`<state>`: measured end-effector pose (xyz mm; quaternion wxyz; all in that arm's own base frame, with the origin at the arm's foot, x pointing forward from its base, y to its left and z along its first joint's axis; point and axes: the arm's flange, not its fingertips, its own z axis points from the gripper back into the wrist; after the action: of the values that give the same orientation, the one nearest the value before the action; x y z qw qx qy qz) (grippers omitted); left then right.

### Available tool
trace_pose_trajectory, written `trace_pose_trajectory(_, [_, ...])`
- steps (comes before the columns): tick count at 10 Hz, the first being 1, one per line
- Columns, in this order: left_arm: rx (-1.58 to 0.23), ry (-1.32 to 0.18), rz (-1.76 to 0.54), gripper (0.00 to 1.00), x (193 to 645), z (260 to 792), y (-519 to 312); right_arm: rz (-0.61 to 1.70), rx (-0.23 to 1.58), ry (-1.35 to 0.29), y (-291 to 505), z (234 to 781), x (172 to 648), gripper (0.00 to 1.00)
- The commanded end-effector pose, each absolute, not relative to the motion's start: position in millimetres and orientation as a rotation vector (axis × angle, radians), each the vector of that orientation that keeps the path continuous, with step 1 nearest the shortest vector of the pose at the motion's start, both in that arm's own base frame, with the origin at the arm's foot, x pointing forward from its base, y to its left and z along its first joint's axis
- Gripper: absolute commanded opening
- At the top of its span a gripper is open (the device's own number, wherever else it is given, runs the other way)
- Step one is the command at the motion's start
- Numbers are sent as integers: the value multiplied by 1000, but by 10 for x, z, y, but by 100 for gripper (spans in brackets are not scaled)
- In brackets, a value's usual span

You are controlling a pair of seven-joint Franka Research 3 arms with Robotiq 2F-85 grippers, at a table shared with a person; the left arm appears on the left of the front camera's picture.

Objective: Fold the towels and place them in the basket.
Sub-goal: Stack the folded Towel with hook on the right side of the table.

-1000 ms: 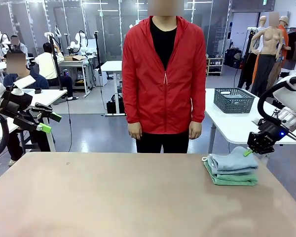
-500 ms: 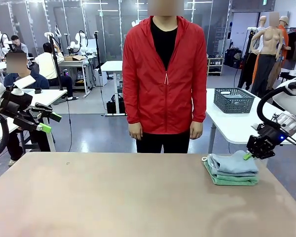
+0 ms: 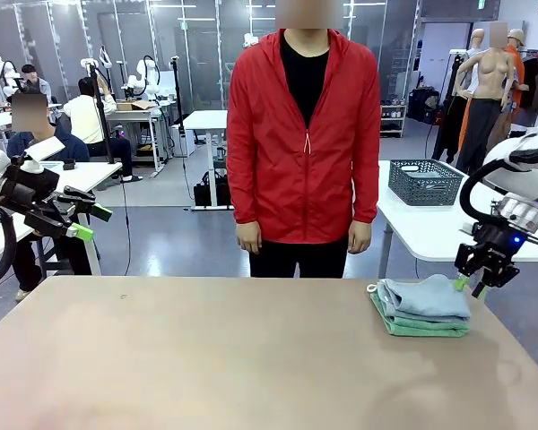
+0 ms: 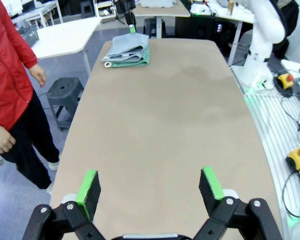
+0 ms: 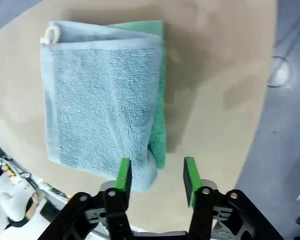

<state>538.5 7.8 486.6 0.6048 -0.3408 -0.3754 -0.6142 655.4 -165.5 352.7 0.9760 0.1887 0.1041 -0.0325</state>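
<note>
Tan table [image 3: 206,358] bears stacked folded towels [image 3: 421,306] in a busy lab.

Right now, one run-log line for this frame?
left gripper: open, idle over table | right gripper: open, beside towels | towels: folded, blue-grey stacked on green | basket: on side table

A robotics lab: rows of white worktables [image 3: 206,119] on grey floor.

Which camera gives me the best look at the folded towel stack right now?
The right wrist view: it looks straight down on the towels, blue-grey over mint green, close up. The front view shows the stack edge-on near the table's right side. The left wrist view shows it small at the far end.
</note>
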Motion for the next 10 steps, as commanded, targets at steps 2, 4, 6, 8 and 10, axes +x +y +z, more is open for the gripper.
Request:
trace_pose_trajectory(2, [-784, -865, -1429, 100, 5373, 4888, 73, -13, 297, 144, -1338, 4145, 6410, 100])
trace_pose_trajectory(4, [-784, -865, -1429, 100, 5373, 4888, 73, 32, 289, -52, -912, 5217, 5932, 100])
trace_pose_trajectory(6, [-784, -865, -1429, 100, 5373, 4888, 73, 97, 241, -205, -476, 6046, 5356, 100])
trace_pose_trajectory(8, [-784, -865, -1429, 100, 5373, 4888, 73, 135, 205, -309, -207, 6434, 5020, 100])
trace_pose_trajectory(10, [-784, -865, -1429, 100, 5373, 4888, 73, 160, 175, -340, -86, 6538, 4817, 100])
